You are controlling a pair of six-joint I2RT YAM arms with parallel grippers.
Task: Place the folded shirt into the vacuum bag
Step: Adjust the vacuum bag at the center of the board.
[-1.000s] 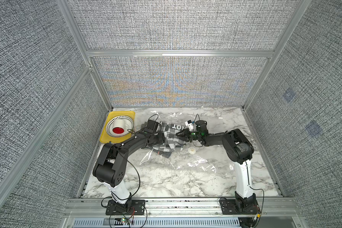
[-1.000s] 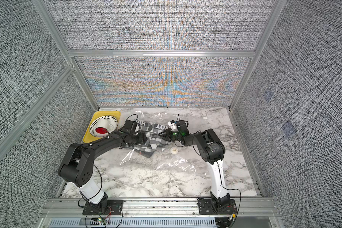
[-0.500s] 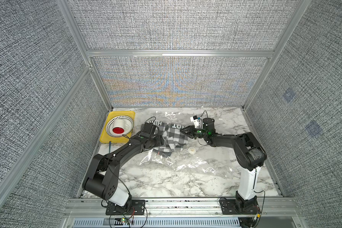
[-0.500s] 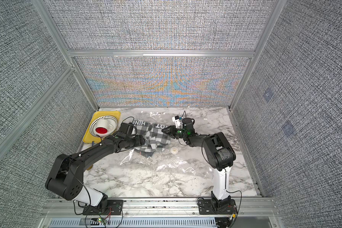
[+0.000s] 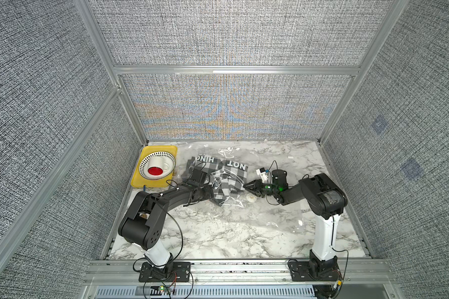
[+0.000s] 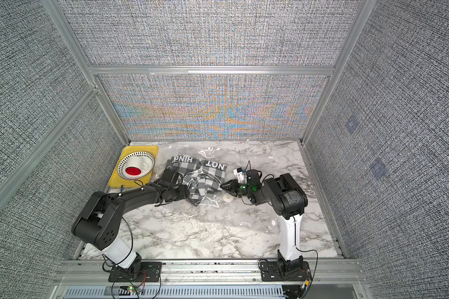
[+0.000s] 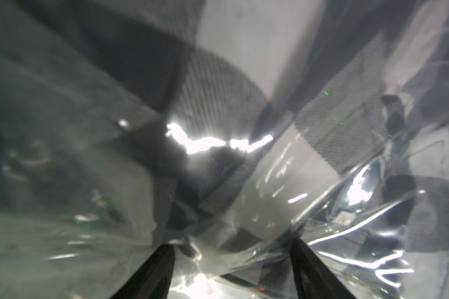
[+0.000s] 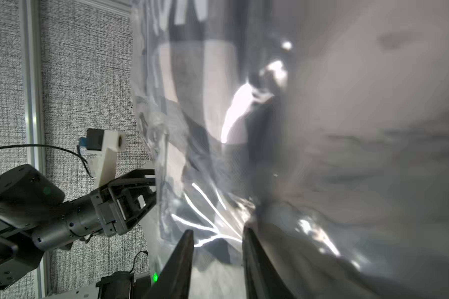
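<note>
Your right gripper [image 8: 218, 229] has swung back near the white valve [image 5: 251, 198], still part open on film, clamp uncertain. The checked shirt [image 5: 219, 176] has barely shifted and lies partly under vacuum bag [image 5: 270, 220] film, so insertion looks stalled. Your left gripper [image 7: 233, 244] gapes over film and cloth.

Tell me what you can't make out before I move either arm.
- left gripper: tips hidden by its own body in both top views; wrist view blurred, glary; grip unclear.
- right gripper: wrist view blurs the bag film between its jaws; pinch unclear.
- Shirt inside or under bag: clear film, unsettled.
</note>
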